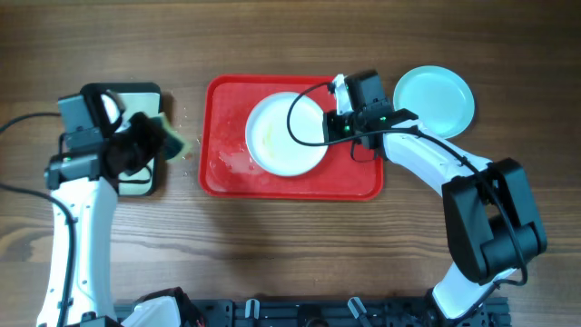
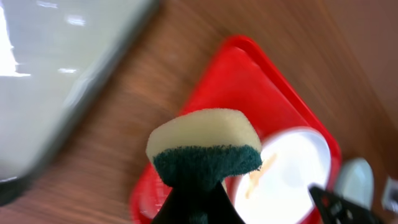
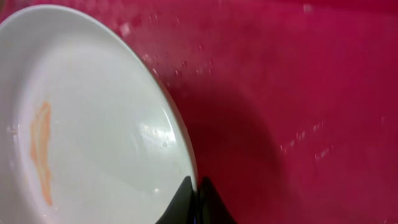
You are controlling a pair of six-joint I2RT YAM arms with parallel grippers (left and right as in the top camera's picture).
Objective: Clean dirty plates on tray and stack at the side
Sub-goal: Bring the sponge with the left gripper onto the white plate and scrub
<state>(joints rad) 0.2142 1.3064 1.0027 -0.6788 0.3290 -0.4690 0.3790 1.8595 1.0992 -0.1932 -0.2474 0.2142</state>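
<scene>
White plate (image 1: pixel 272 136) lies flat on the tray (image 1: pixel 227 173), centre-right, w/ an orange streak (image 3: pixel 40 149) on its face. R gripper (image 3: pixel 196 202) is at the plate's edge nearest the tray's right rim, fingers pinched nearly together on the plate's rim. Turquoise plate (image 1: pixel 434 98) sits on the wooden surface (image 1: pixel 272 254) just off the tray's upper right corner. L gripper (image 2: pixel 193 208) is left of the tray, closed on a yellow-green sponge (image 2: pixel 205 146), by a black-rimmed pan (image 2: pixel 43 74).
</scene>
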